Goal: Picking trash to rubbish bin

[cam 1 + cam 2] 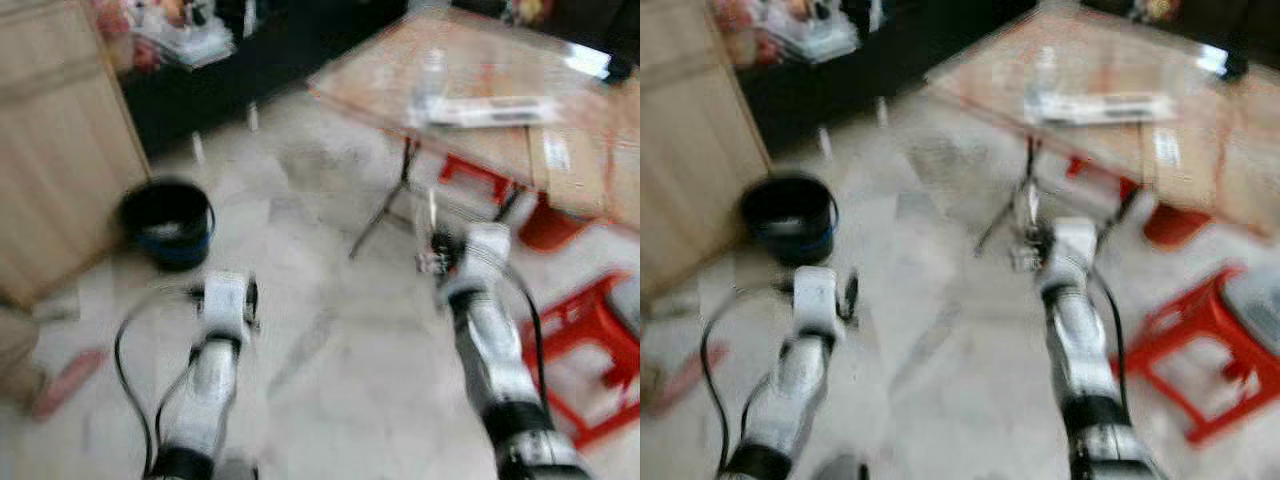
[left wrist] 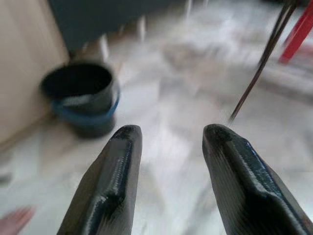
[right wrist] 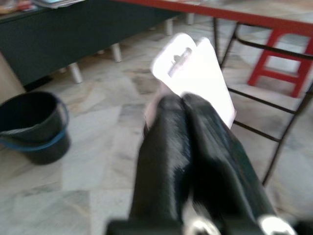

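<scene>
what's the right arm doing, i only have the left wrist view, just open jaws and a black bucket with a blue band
Observer: The right gripper is shut on a flat white plastic package.
Operator: is it over the bucket
Observer: No. From the head camera, the round black bucket sits ahead of the left gripper, against the light wooden cabinet.
Operator: what's by the right arm
Observer: A folding table with a clear-covered top, and a red plastic stool beside the forearm.

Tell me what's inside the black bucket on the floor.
The black bucket looks mostly dark inside, with a pale patch low down. The pictures are too blurred to tell what that is, and the bottom is hidden by the rim.
</scene>
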Controlling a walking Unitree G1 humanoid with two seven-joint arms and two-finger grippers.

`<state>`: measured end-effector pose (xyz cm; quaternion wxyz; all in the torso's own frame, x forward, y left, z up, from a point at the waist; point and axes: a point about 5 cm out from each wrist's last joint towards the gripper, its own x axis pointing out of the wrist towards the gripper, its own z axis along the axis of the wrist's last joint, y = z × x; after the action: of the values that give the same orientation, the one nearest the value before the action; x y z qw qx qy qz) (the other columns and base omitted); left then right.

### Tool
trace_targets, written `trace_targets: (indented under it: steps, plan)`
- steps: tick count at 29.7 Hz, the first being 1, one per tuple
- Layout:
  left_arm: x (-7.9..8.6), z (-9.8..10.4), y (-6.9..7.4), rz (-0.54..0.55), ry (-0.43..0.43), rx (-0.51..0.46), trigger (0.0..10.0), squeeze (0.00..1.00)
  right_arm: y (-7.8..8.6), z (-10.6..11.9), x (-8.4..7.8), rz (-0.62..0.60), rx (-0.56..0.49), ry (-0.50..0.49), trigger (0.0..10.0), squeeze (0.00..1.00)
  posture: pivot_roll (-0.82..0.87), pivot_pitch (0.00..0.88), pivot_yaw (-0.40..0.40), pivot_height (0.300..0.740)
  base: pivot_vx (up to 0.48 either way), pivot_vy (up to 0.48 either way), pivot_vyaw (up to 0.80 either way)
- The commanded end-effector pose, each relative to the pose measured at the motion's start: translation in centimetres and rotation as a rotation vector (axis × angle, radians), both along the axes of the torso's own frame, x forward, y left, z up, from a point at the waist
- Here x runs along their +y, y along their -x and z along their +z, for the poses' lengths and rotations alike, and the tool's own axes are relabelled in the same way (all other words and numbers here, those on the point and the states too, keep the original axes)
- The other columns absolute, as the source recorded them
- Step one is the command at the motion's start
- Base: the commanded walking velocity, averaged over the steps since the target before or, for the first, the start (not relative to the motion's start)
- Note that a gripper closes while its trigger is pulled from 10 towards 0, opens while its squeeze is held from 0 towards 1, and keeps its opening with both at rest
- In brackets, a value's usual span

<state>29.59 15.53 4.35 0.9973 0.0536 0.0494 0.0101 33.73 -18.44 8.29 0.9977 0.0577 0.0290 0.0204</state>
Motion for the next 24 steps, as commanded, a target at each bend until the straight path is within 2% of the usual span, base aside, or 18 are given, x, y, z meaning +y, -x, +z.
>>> trace_targets:
  steps: [1, 5, 6, 9, 12, 17, 20, 24]
  plan:
    - [-0.6, -1.0, 0.4, -0.011, 0.018, 0.037, 10.0, 0.00, 0.8, -1.4, -2.3, -0.072, 0.065, -0.003, 10.0, 0.00, 0.00, 0.182, -0.134, 0.740, 0.322, 0.000, 0.00]
    - [0.1, -2.7, 1.1, 0.013, 0.014, 0.117, 10.0, 0.00, 2.0, -3.4, -3.9, -0.108, 0.165, 0.009, 10.0, 0.00, 0.00, 0.183, -0.134, 0.740, 0.337, 0.000, 0.00]
    - [0.1, -2.7, 1.1, 0.013, 0.014, 0.117, 10.0, 0.00, 2.0, -3.4, -3.9, -0.108, 0.165, 0.009, 10.0, 0.00, 0.00, 0.183, -0.134, 0.740, 0.345, 0.000, 0.00]
    - [0.4, -4.1, 1.9, 0.021, 0.011, 0.187, 10.0, 0.00, 3.1, -5.1, -4.6, -0.119, 0.252, 0.027, 10.0, 0.00, 0.00, 0.182, -0.133, 0.740, 0.349, 0.000, 0.00]
    - [0.5, -4.5, 2.1, 0.019, -0.001, 0.210, 10.0, 0.00, 3.3, -5.5, -4.7, -0.122, 0.273, 0.024, 10.0, 0.00, 0.00, 0.181, -0.133, 0.740, 0.345, 0.000, 0.00]
    - [1.3, -7.2, 4.2, 0.051, -0.002, 0.366, 10.0, 0.00, 6.5, -9.3, -5.7, -0.178, 0.494, 0.017, 10.0, 0.00, 0.01, 0.179, -0.131, 0.740, 0.332, 0.000, 0.00]
    - [1.5, -8.0, 5.0, 0.063, -0.001, 0.418, 10.0, 0.00, 7.5, -10.2, -5.7, -0.184, 0.543, 0.021, 10.0, 0.00, 0.01, 0.177, -0.129, 0.740, 0.328, 0.000, 0.00]
    - [1.7, -9.2, 6.4, 0.079, 0.001, 0.481, 10.0, 0.00, 9.2, -11.6, -5.6, -0.183, 0.618, 0.043, 10.0, 0.00, 0.01, 0.179, -0.125, 0.740, 0.316, 0.000, 0.77]
